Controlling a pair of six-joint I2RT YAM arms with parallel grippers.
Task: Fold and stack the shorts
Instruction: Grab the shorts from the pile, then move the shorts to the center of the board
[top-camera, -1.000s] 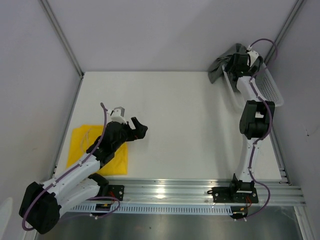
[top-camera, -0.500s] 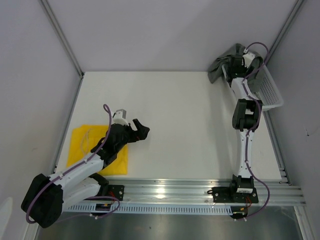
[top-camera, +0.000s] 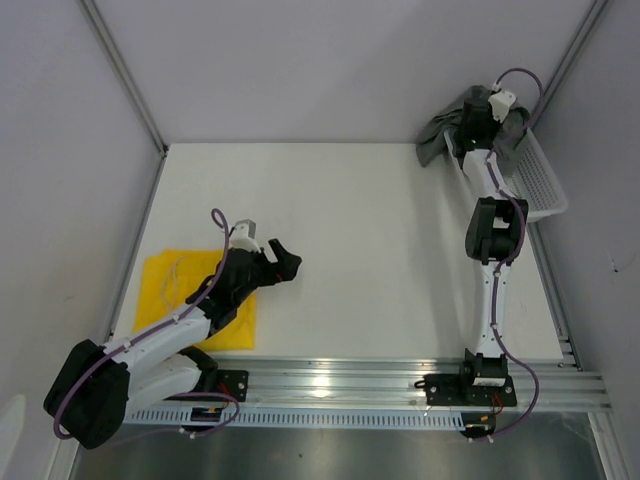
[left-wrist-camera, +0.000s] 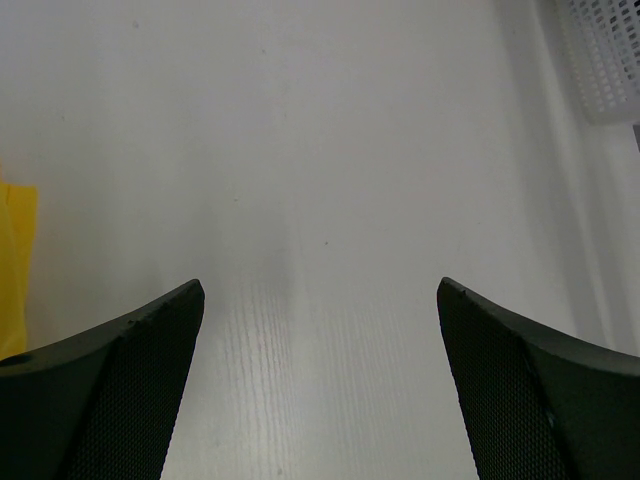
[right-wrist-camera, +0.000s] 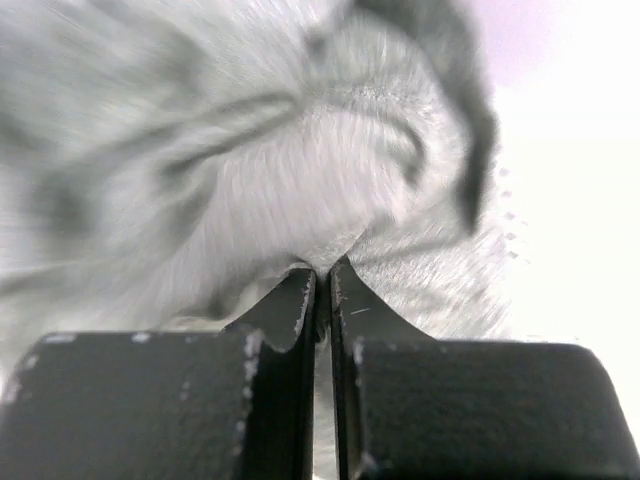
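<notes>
Only my right wrist camera shows the right gripper (right-wrist-camera: 322, 272) pinched tight on a fold of the grey-green shorts (right-wrist-camera: 250, 150), which are blurred there. Overhead, they sit bunched at the table's 1 o'clock corner, at the far end of the mesh basket (top-camera: 545, 190). The left gripper (left-wrist-camera: 320, 290) is spread wide over bare table (left-wrist-camera: 330, 150), holding nothing. I count two pairs and one basket. The yellow shorts (top-camera: 165, 290) lie flat at 8 o'clock, partly under the left arm (top-camera: 170, 330).

grey-green shorts (right-wrist-camera: 250, 150): blurred | yellow shorts (top-camera: 162, 278): partly under left arm (top-camera: 165, 333)
</notes>
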